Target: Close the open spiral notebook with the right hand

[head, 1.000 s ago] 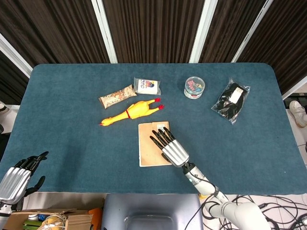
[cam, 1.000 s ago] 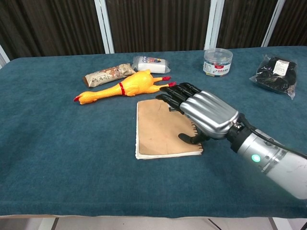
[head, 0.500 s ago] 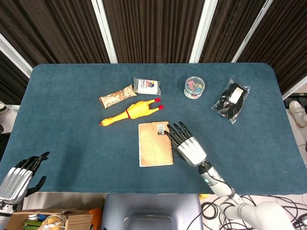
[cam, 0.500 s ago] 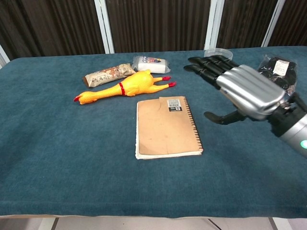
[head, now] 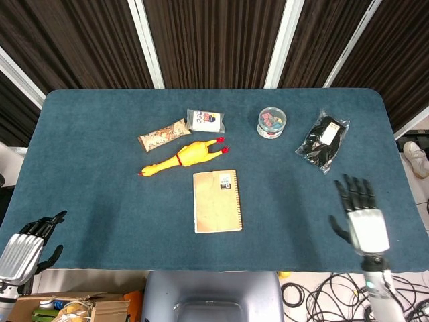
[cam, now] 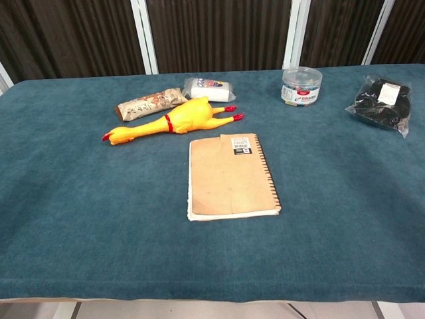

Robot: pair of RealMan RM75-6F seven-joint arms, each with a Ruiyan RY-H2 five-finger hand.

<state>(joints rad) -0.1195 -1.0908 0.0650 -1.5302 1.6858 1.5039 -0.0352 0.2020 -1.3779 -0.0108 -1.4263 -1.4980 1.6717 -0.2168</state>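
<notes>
The spiral notebook (head: 216, 201) (cam: 230, 177) lies flat and closed on the blue table, brown cover up, its spiral along the right edge. My right hand (head: 362, 217) hovers over the table's front right part, well to the right of the notebook, fingers spread and holding nothing. It is out of the chest view. My left hand (head: 23, 245) hangs off the front left corner of the table, fingers apart and empty.
Behind the notebook lie a yellow rubber chicken (head: 182, 156) (cam: 170, 122), a snack bar (head: 163, 135), and a white packet (head: 205, 121). A clear round tub (head: 271, 123) (cam: 301, 85) and a black bagged item (head: 323, 141) (cam: 382, 101) sit at the back right.
My right hand lifted off the notebook cover and swung far to the right, toward the front right table edge, leaving the chest view. The notebook stays closed. The left hand is still.
</notes>
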